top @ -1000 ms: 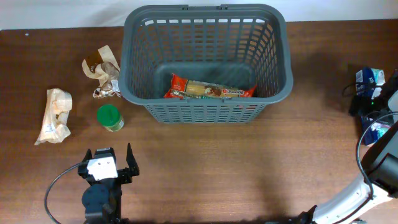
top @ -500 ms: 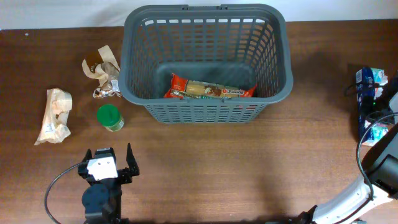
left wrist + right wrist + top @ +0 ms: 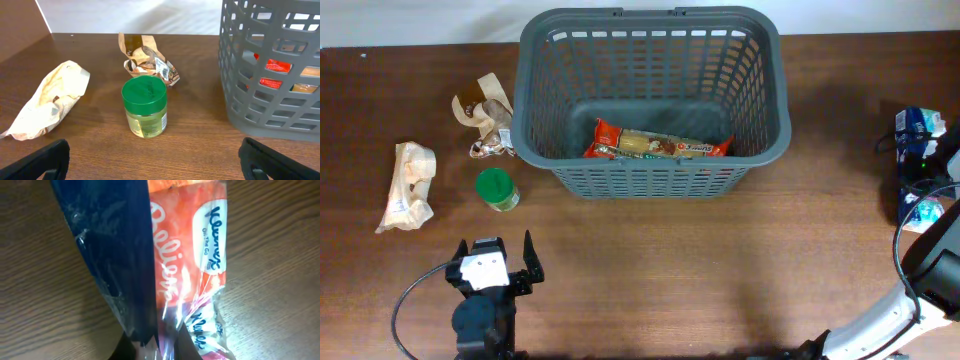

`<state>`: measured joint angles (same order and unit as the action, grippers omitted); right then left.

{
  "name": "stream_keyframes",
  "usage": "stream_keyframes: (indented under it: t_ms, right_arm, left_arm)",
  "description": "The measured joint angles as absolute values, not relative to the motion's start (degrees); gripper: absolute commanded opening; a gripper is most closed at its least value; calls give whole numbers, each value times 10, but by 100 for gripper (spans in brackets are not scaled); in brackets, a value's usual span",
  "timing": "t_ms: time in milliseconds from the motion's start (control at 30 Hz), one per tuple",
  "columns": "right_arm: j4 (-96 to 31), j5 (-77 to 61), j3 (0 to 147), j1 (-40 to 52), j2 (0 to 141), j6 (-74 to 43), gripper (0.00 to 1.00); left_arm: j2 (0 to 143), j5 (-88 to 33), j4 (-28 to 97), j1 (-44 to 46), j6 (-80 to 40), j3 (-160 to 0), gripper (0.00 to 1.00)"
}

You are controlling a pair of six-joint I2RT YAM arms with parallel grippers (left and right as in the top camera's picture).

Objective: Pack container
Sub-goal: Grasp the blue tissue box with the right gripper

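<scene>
crinkly blue and orange plastic is filling the right wrist view: the right gripper [image 3: 918, 178] is now clamping on the tissue pack [image 3: 185, 270], its jaws having been spread a second ago. the container [image 3: 650, 180] is sitting well apart to its left, so a lift and carry is probably coming; the left gripper [image 3: 496, 245] is idling with jaws apart

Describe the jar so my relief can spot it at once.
Start at the big grey basket; three loose items lie on the table off its left end. The jar stands upright nearest the left hand, in front of the crumpled brown wrapper and beside the pale bag. It alone is round and rigid, with a bright green lid.
</scene>
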<state>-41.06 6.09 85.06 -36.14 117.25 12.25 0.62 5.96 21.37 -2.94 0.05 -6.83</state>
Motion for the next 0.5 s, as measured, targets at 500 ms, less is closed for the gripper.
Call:
stream_keyframes:
  t_ms: [500]
  right_arm:
    - [-568,-36,1016,-358,1174,118,4]
  left_arm:
    - [6,60,214,-29,0,-68,99]
